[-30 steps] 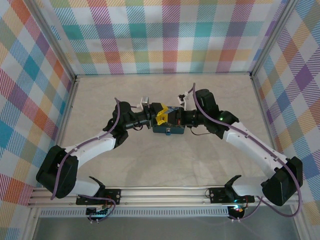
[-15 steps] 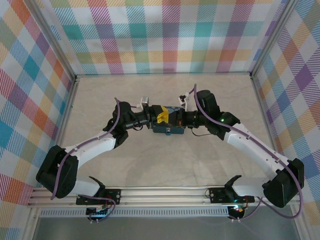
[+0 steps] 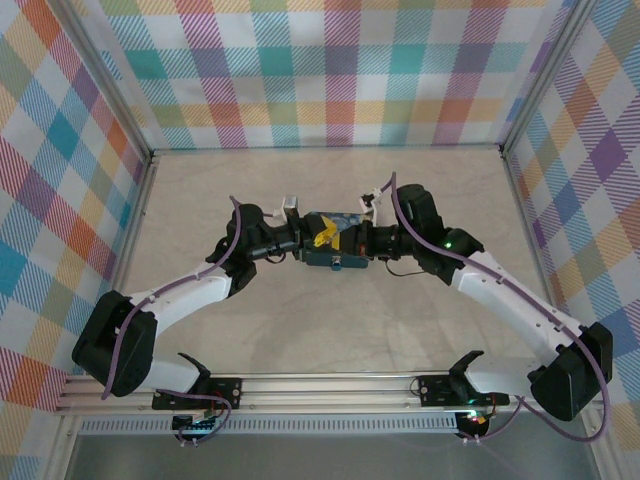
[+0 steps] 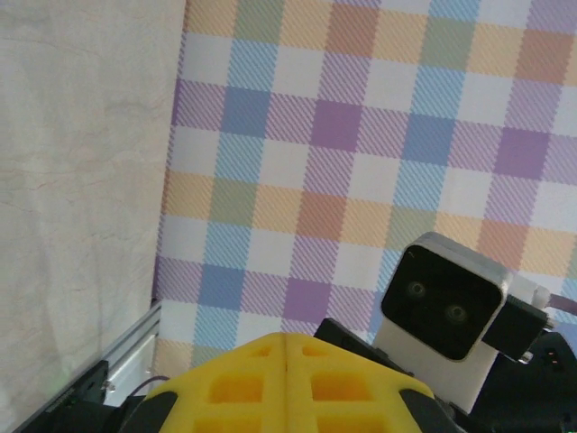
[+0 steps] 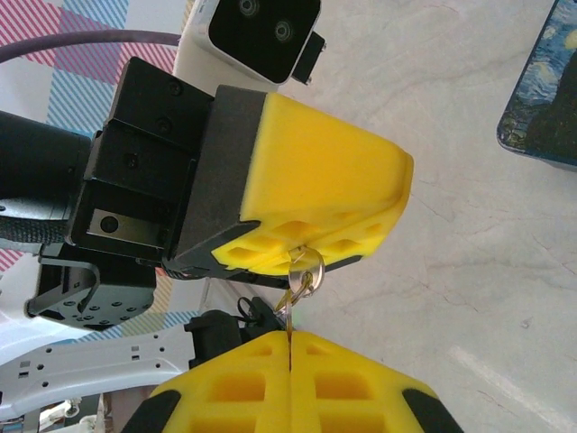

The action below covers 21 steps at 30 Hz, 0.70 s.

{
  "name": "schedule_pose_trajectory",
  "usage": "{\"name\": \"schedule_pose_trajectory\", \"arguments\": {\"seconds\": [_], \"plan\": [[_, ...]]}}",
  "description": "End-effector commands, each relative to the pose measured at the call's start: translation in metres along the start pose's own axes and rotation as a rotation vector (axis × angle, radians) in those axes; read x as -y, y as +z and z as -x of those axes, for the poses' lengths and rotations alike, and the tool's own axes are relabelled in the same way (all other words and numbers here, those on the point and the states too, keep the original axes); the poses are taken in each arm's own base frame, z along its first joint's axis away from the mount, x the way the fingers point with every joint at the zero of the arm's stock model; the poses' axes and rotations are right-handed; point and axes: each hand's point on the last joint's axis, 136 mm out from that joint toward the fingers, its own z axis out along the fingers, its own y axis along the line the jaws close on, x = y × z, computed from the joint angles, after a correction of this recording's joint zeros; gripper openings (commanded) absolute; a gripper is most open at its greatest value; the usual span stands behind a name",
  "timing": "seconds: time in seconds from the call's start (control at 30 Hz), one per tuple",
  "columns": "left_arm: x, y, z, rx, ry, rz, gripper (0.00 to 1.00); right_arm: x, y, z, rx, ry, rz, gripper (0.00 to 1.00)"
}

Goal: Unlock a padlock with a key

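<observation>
At the right wrist, key (image 5: 290,311) clamped in closed right gripper (image 5: 288,343), ring (image 5: 309,271) in closed left gripper (image 5: 302,255).

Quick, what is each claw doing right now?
Left gripper: closed on the key, at its ring end.
Right gripper: closed, pinching the same key's thin end.

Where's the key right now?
Centre of the right wrist view: the small pale silvery key sits pinched between the yellow-fingered left gripper and right gripper, both shut, over the blue painted box mid-table.
</observation>
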Motion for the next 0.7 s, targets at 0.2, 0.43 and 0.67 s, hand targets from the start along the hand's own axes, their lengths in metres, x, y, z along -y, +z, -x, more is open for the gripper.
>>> {"name": "schedule_pose_trajectory", "arguments": {"seconds": [0.2,0.43,0.67], "plan": [[0.004,-0.028,0.003,0.068,0.343,0.259,0.00,0.020,-0.031,-0.007,0.139,-0.054,-0.094,0.50],[0.032,-0.037,-0.003,0.053,0.578,0.305,0.00,0.012,-0.038,-0.004,0.243,-0.116,0.003,0.53],[0.061,-0.034,-0.015,0.034,0.738,0.258,0.00,-0.017,-0.034,0.009,0.333,-0.194,0.212,0.51]]}}
